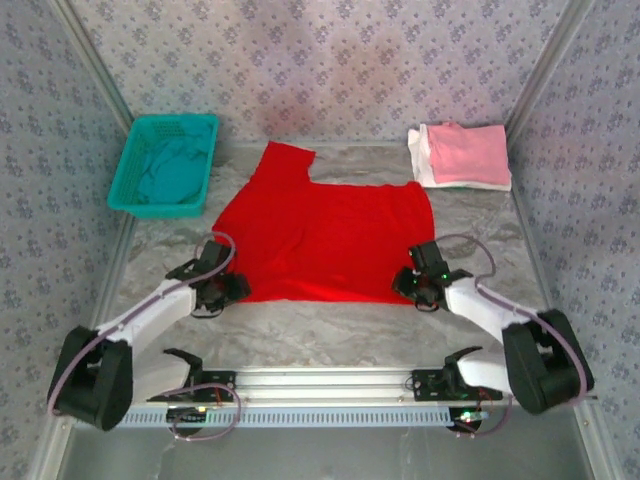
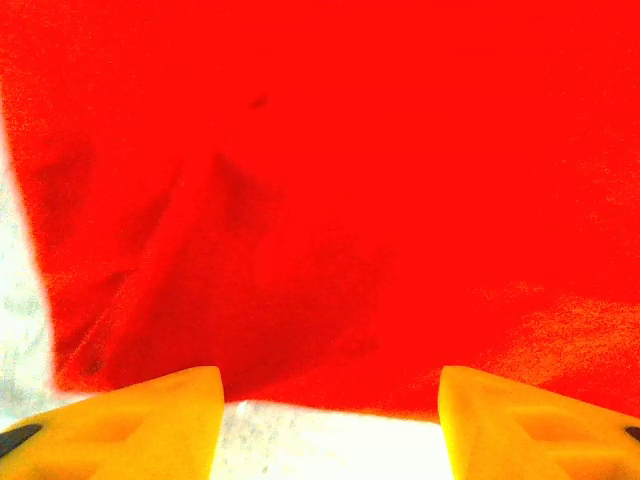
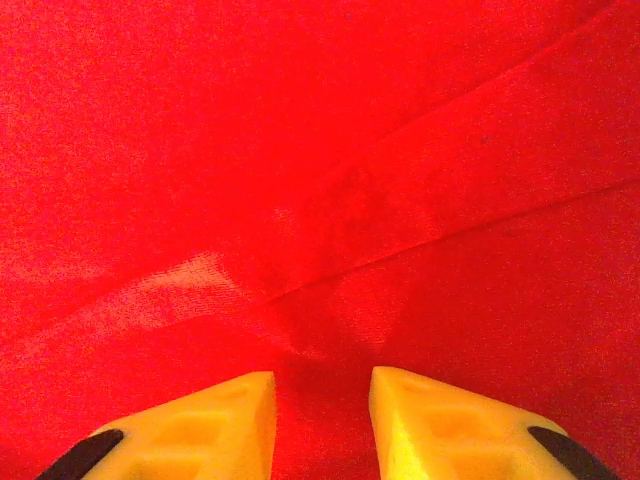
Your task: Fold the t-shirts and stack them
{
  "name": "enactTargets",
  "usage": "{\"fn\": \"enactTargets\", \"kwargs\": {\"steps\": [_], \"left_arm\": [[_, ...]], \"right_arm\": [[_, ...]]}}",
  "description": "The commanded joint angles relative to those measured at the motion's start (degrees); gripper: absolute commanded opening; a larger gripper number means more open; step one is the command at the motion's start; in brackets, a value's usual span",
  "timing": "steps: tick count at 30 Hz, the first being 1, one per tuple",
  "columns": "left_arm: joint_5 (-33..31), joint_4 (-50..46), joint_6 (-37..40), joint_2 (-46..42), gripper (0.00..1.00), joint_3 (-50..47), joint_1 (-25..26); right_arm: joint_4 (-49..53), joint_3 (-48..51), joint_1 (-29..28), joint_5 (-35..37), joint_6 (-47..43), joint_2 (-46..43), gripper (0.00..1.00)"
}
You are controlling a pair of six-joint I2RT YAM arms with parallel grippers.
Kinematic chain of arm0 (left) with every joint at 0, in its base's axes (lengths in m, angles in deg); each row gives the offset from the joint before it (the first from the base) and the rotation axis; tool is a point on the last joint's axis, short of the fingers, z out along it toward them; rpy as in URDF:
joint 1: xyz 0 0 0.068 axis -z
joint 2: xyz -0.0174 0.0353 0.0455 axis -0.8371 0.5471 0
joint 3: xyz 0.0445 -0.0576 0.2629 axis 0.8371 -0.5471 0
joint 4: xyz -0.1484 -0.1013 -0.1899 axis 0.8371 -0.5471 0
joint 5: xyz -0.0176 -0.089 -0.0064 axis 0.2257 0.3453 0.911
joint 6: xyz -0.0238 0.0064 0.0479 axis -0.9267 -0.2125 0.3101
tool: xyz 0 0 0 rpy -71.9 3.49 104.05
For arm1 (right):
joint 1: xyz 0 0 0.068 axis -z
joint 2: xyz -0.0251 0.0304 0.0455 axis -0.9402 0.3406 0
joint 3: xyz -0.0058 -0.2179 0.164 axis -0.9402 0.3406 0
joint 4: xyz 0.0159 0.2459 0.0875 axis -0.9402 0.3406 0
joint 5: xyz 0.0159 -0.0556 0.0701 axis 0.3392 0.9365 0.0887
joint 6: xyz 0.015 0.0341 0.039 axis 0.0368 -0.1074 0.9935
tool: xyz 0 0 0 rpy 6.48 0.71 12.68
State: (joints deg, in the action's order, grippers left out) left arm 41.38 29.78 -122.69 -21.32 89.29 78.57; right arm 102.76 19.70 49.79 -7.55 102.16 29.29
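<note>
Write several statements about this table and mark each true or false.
1. The red t-shirt lies spread out in the middle of the table. True.
2. The teal basket stands at the far right. False: it stands at the far left.
3. The pink t-shirt lies folded on the white t-shirt. True.
4. The left gripper is shut on the red t-shirt. False: its jaws stand open at the shirt's near edge.

A bright red t-shirt (image 1: pixel 330 240) lies spread flat across the middle of the table (image 1: pixel 330 330), one sleeve reaching toward the far left and faint creases crossing its cloth. At the far right corner, a pink t-shirt (image 1: pixel 465 150) sits folded on a folded white t-shirt (image 1: pixel 418 160). A teal t-shirt (image 1: pixel 170 172) lies crumpled in the basket (image 1: pixel 125 165) at far left.
</note>
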Motion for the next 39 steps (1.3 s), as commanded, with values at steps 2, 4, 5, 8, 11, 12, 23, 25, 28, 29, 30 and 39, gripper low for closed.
{"fn": "enactTargets", "kwargs": {"steps": [2,4,5,8,11,12,23,25,28,29,30,39], "left_arm": [[3.68,-8.35,-6.48,-6.88,0.59,-4.75,0.02],[3.49,-10.01,-6.14,-9.69,0.58,-4.50,0.32],[3.55,-11.01,-5.97,-11.03,0.57,-4.26,0.49],[3.27,-12.43,-4.93,-14.08,0.53,-2.19,0.58],[2.31,-11.89,-1.32,-14.18,0.53,2.82,0.59],[1.90,-10.92,0.88,-12.70,0.52,5.57,0.59],[4.79,8.00,10.18,20.60,0.46,19.64,-0.11],[4.59,9.66,9.12,22.78,0.46,18.85,-0.29],[3.24,10.02,7.76,23.79,0.46,17.16,-0.36],[2.77,9.96,7.28,23.57,0.46,16.31,-0.38],[1.93,9.74,6.47,22.87,0.46,15.05,-0.38],[-0.82,8.02,-3.49,10.09,0.47,-0.36,0.85]], "right_arm": [[10.52,6.44,-0.51,1.96,10.60,-8.99,0.33],[12.88,7.31,-0.63,2.36,11.47,-13.29,0.33],[13.92,7.16,-0.54,2.73,11.55,-14.65,0.34],[16.21,4.99,-0.46,3.47,10.54,-16.59,0.35],[16.19,0.73,0.30,4.24,5.81,-14.27,0.37],[15.70,-1.64,0.72,4.47,3.70,-12.18,0.38],[8.91,-23.71,4.11,3.93,-7.98,8.34,0.48],[6.51,-26.72,5.46,3.31,-10.41,10.24,0.49],[5.03,-31.17,8.50,2.47,-11.08,12.73,0.53],[4.29,-32.21,9.82,1.77,-11.49,13.53,0.53],[3.76,-33.47,11.43,0.61,-11.80,14.40,0.54],[1.59,-40.33,17.58,-4.39,-12.37,19.55,0.54]]}}
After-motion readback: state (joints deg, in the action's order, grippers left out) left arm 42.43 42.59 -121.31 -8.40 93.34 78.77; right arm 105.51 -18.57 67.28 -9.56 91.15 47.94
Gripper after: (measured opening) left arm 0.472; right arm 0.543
